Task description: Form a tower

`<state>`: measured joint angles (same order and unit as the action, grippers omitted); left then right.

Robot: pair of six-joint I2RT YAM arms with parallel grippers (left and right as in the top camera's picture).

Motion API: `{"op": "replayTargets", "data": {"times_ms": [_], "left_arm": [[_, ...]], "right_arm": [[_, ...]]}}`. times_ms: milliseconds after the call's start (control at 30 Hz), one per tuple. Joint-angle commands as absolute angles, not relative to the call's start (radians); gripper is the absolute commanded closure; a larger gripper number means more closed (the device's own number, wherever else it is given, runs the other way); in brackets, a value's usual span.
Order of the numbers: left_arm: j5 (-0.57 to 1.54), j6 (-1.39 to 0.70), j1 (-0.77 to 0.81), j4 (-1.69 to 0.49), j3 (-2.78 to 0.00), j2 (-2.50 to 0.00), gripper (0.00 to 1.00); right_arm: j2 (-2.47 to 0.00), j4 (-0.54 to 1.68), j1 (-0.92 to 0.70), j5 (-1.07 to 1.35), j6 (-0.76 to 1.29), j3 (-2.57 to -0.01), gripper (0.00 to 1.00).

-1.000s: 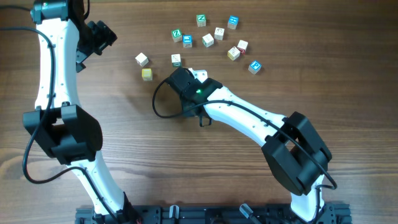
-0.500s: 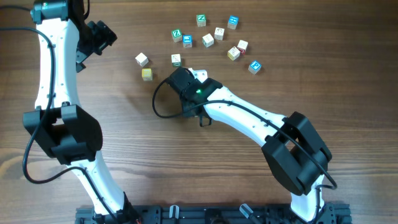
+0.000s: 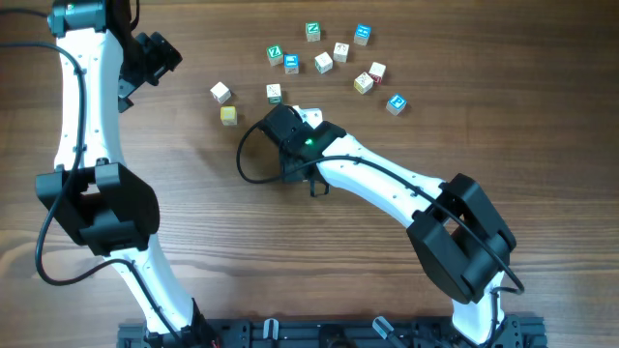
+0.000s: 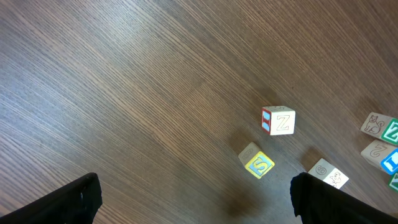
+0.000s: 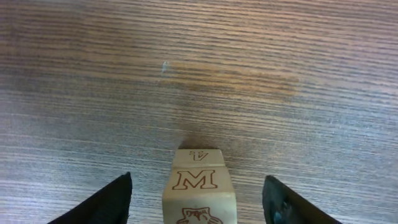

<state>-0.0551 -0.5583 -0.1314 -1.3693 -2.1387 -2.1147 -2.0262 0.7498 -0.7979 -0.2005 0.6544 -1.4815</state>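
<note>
Your right claw (image 5: 198,179) sits with fingers apart. The narrow tower of pale wooden letter cubes with brown marks (image 5: 199,200) stands between them, untouched. I'd pull straight up off the wooden tabletop (image 5: 199,62), zero sideways drift. Your left claw (image 4: 194,180) gapes wide, holding nothing. Count: one tower, two cubes showing, plus twelve small loose wooden cubes (image 3: 323,62) beyond the right claw.

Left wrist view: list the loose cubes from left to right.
Yellow-faced cube → cube with a "Z" → pale printed cube → bunched cubes at the right edge, too overlapped to order.
</note>
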Motion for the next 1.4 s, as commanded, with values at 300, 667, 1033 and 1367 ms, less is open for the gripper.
{"op": "replayTargets", "data": {"times_ms": [300, 667, 1033, 1367], "left_arm": [[-0.057, -0.554, -0.131, -1.370, -2.147, -2.111, 0.00], [-0.057, -0.554, -0.131, -1.370, -2.147, -2.111, 0.00], [-0.057, -0.554, -0.131, -1.369, -2.147, -2.111, 0.00], [-0.057, -0.554, -0.131, -1.370, -2.147, -2.111, 0.00]], "right_arm": [[-2.041, 0.747, -0.799, -0.197, 0.710, -1.477, 0.53], [-2.041, 0.746, -0.799, -0.224, 0.737, -1.477, 0.60], [-2.035, 0.992, -0.691, -0.220, 0.495, -1.954, 0.00], [-2.157, 1.076, -0.354, -0.176, 0.286, -1.996, 0.07]]}}
